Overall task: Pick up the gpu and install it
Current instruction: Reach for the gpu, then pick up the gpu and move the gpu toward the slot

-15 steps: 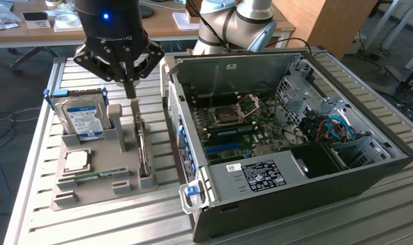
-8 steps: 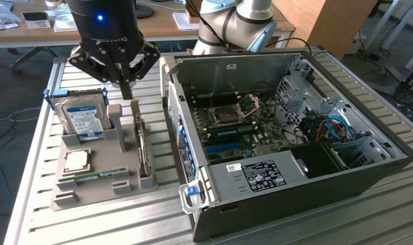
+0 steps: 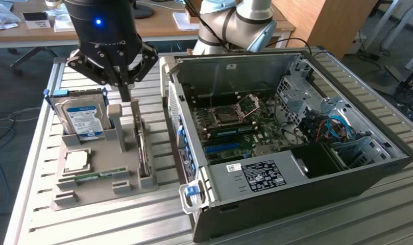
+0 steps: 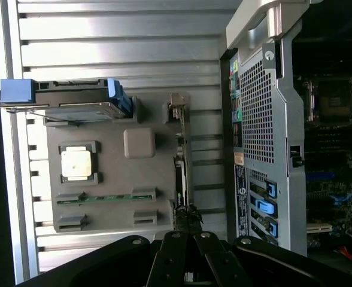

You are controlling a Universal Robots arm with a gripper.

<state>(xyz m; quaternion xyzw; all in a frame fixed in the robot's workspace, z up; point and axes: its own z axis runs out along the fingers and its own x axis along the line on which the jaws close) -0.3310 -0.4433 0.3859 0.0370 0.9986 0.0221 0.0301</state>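
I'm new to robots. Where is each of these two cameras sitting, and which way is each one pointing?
Exterior view: off the arm, high above the table, looking down at the tray, the open case and the arm with its shut pincer.
Wrist view: on the wrist, looking down past the pincer at the tray, with the gpu on edge below it.
Shared: tray, gpu, case, pincer.
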